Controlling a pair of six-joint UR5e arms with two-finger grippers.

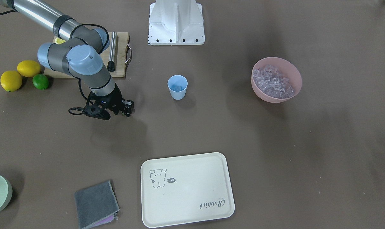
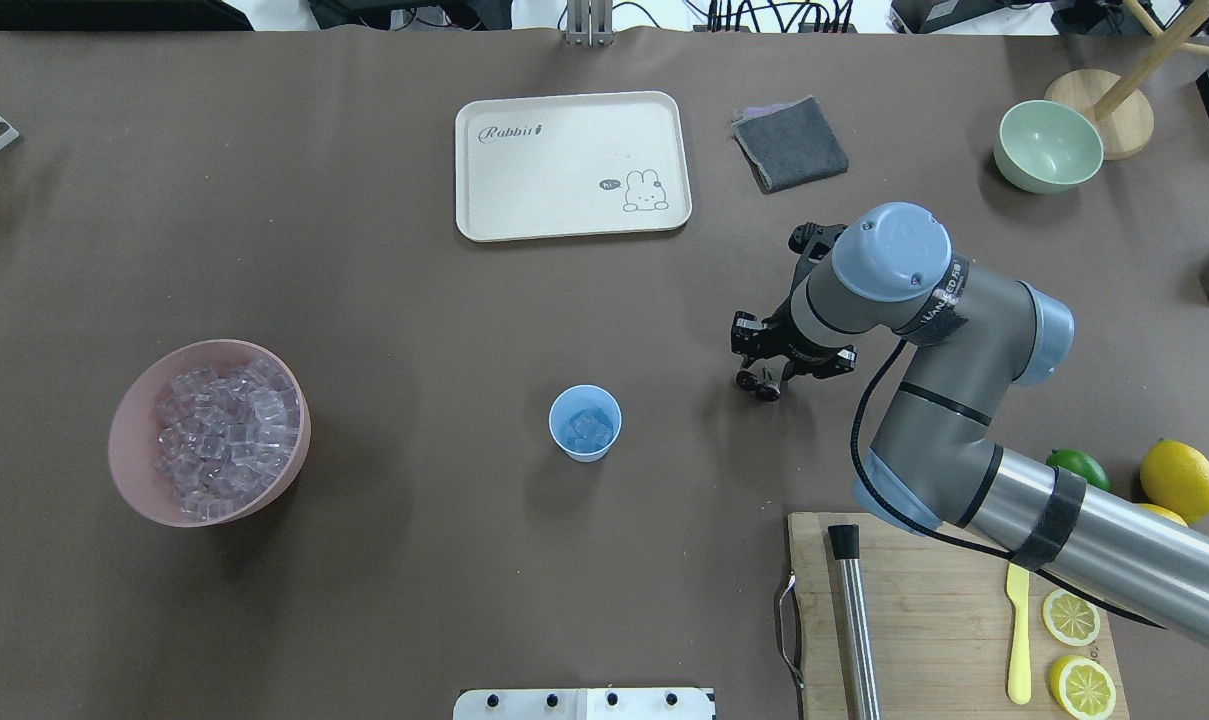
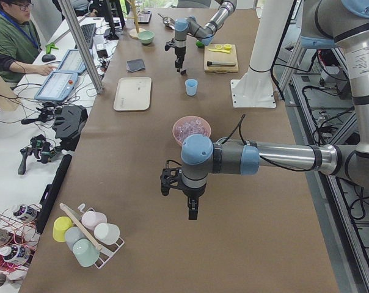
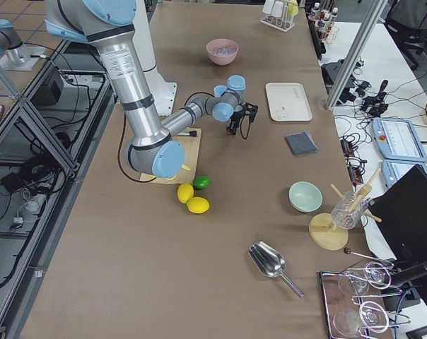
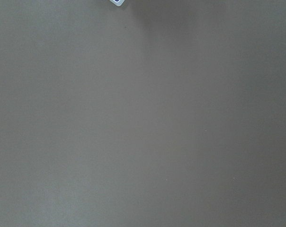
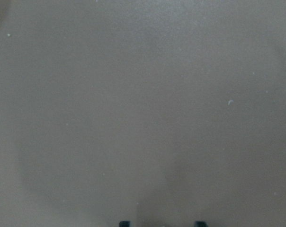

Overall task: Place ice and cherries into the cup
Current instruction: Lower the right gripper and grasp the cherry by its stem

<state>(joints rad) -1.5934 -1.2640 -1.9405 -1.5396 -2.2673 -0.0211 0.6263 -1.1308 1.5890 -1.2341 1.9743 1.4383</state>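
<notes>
Just under right hand (image 2: 764,375): cherries (image 2: 761,386), not gripped.

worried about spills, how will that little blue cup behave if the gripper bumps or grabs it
The cup is small, thin-looking plastic and tapers to a narrow base, so a sideways bump would probably tip or slide it. Only a few ice cubes sit inside, so it is likely still light. Its smooth wall may slip or flex in a hard pinch.

Light blue cup (image 2: 585,423) — pink bowl (image 2: 134,470)

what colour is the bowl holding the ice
Pink bowl, clearest in the overhead exterior view.
</notes>
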